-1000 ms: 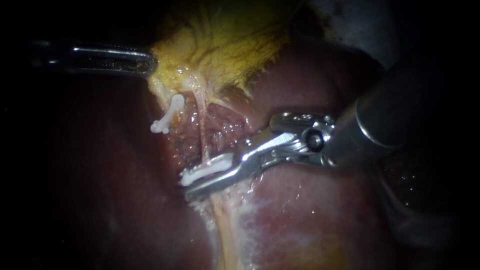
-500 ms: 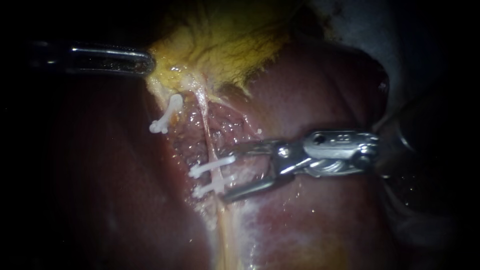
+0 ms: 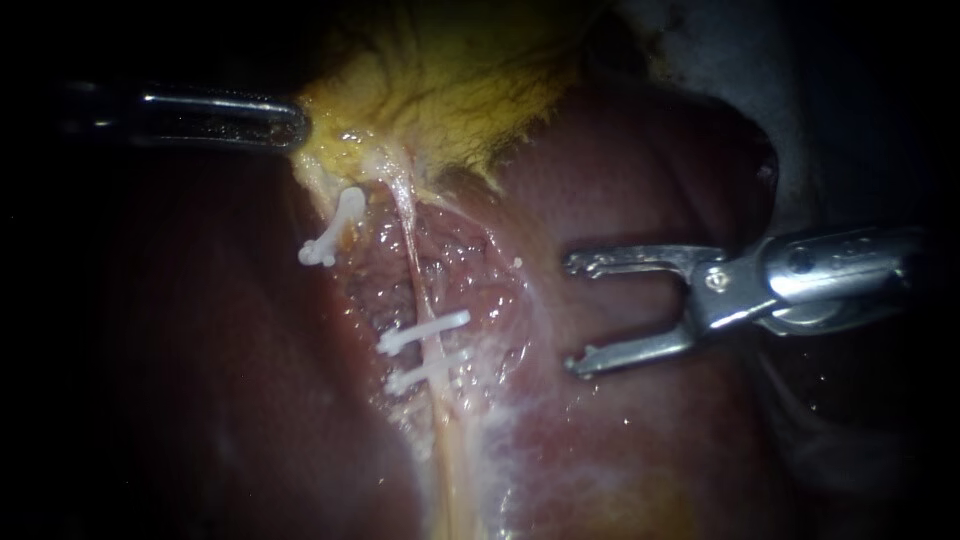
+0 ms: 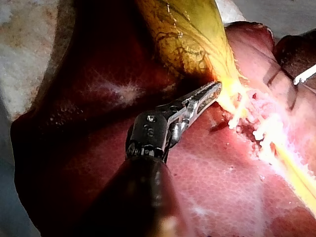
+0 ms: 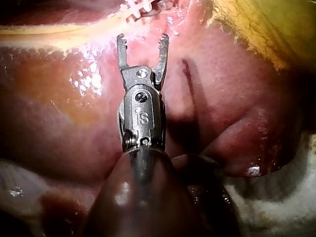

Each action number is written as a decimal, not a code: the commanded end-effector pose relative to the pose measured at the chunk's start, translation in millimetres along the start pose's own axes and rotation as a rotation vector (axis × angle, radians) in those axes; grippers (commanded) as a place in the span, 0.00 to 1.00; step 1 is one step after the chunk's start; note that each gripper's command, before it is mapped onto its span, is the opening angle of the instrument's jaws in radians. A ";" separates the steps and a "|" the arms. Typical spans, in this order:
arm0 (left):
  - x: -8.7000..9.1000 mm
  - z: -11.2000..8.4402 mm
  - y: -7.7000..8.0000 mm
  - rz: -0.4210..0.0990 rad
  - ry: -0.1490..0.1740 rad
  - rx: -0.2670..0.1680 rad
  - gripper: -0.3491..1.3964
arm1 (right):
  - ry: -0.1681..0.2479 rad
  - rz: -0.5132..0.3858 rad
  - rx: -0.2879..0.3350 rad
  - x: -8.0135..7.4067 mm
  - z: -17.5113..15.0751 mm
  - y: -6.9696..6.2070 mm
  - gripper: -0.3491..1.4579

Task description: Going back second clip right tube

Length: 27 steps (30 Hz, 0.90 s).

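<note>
- Across the thin, pale, glistening right tube (image 3: 415, 280) sit two slim white plastic clips, the upper clip (image 3: 425, 331) and the lower clip (image 3: 427, 372). They lie close together and parallel, each crossing the tube and sticking out on both sides of it.
- Right of the tube, well clear of both clips, stands my right instrument (image 3: 572, 315), a steel tip with two hooked jaws. The jaws are spread wide and carry nothing, neither clip nor tissue.
- The right wrist view agrees: the forked jaws gape over the bare, wet, dark-red liver (image 3: 640, 450), and the clipped tube lies ahead of them, untouched.
- Beyond the tube's upper end, at the edge of the yellow-green, veined gallbladder (image 3: 450, 80), is my left instrument (image 3: 298, 125), a slender steel tip with serrated jaws. These are pressed together on a fold of the gallbladder wall, which looks drawn to a point toward them. I judge that this grip holds the tube taut.
- Left of the tube, a third white clip (image 3: 335, 232) sits on a neighbouring strand, apart from the pair.
- Progress, as I judge it: the second clip is seated on the tube, so the clipping looks done. The retreat looks well along, since the empty jaws are off the tube. What seems left is to carry the right instrument farther from the tube and out of the field.
</note>
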 end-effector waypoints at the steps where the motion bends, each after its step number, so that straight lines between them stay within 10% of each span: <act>1: 0.1 0.1 0.0 0.000 0.000 -0.001 0.00 | -0.001 -0.001 -0.003 0.1 -0.2 0.0 0.52; 27: 6.0 7.4 1.7 0.017 0.025 0.009 0.00 | -0.001 -0.001 -0.002 -0.2 -1.0 -0.1 0.52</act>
